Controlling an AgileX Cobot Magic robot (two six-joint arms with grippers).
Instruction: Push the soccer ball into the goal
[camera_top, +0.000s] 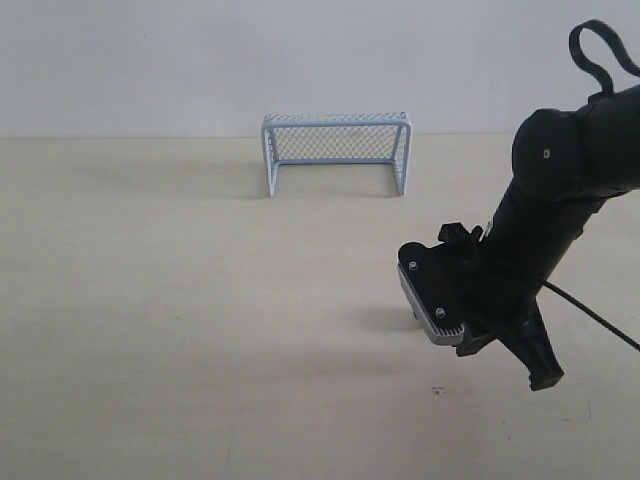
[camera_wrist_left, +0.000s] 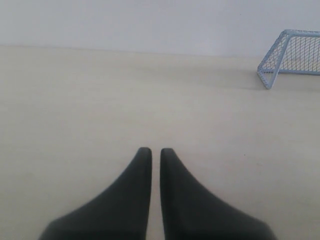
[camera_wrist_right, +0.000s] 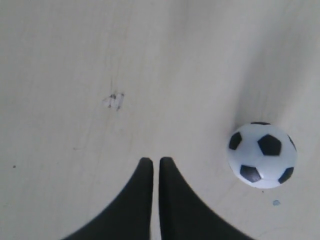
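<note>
Your left claw (camera_wrist_left: 155, 152) has its two black fingers pulled together, with only a thin slit between them. It holds nothing. It sits well above the pale table (camera_wrist_left: 75, 100), well apart from the goal (camera_top: 337, 150). The goal stands upright at the far end of the table, its open mouth facing the camera. Your right arm (camera_top: 560, 190) is nearer than the goal and to its right. It is bent and tipped down toward the table. Your right claw (camera_wrist_right: 154, 162) is also closed on nothing. The soccer ball (camera_wrist_right: 262, 155) rests on the table just beside its fingertips, not touching them, outside the goal.
</note>
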